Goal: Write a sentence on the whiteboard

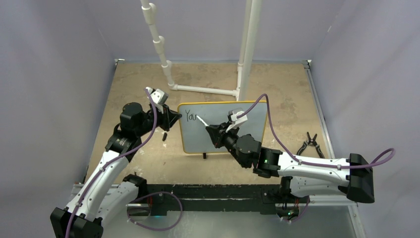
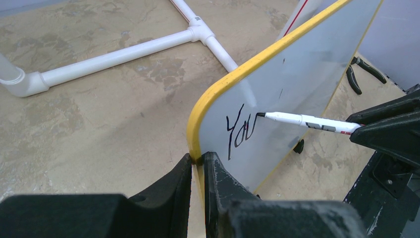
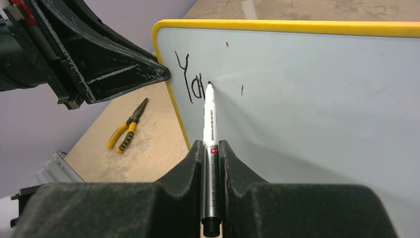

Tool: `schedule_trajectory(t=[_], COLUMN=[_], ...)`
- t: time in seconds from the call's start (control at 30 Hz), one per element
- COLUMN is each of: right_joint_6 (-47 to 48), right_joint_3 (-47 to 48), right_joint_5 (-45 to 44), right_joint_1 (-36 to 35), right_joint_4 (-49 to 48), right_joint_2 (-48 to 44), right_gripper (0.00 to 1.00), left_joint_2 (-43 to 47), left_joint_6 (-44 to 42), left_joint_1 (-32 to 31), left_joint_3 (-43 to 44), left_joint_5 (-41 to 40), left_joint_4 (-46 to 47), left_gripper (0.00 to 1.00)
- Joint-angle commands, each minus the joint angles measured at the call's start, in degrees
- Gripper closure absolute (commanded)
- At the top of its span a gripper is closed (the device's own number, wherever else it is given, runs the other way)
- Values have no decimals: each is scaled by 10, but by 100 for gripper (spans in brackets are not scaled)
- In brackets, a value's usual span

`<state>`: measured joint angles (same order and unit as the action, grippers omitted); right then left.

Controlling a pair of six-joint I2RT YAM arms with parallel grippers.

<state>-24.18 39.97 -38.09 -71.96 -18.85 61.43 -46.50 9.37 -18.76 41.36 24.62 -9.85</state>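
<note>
The whiteboard (image 1: 250, 131) stands upright on the table, pale face in a yellow frame. Black script reading "You" (image 1: 190, 117) sits at its top left; it also shows in the left wrist view (image 2: 241, 131) and the right wrist view (image 3: 190, 82). My left gripper (image 2: 198, 159) is shut on the board's left edge (image 2: 194, 130). My right gripper (image 3: 211, 146) is shut on a white marker (image 3: 210, 119). The marker's black tip touches the board just right of the "u" (image 2: 261, 114).
White PVC pipes (image 1: 203, 89) lie and stand behind the board. Black-handled pliers (image 1: 309, 144) lie right of the board. Yellow-handled pliers (image 3: 128, 131) show in the right wrist view. A small black cap (image 1: 164, 135) lies left of the board. Purple walls enclose the table.
</note>
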Motion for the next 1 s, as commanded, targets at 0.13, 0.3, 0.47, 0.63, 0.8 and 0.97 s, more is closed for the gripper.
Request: schedule_trajectory(t=[0.13, 0.3, 0.47, 0.63, 0.8, 0.97], right_joint_6=[16, 1, -19, -39, -51, -57], right_joint_3=[16, 13, 6, -2, -6, -8], right_joint_5=[-40, -31, -21, -15, -15, -15], right_joint_1=[5, 5, 5, 5, 5, 5], right_joint_4=[-21, -4, 19, 37, 50, 58], right_joint_2=[-1, -2, -3, -5, -8, -11], right_gripper=[100, 100, 100, 100, 100, 100], left_joint_2=[1, 2, 2, 3, 3, 4], left_joint_6=[-6, -6, -5, -6, -6, -6], left_joint_1=[0, 0, 0, 0, 0, 0], left_joint_3=[-4, -4, -4, -3, -4, -4], left_joint_5=[17, 17, 18, 19, 19, 20], left_joint_4=[11, 11, 11, 11, 11, 11], left_gripper=[100, 100, 100, 100, 100, 100])
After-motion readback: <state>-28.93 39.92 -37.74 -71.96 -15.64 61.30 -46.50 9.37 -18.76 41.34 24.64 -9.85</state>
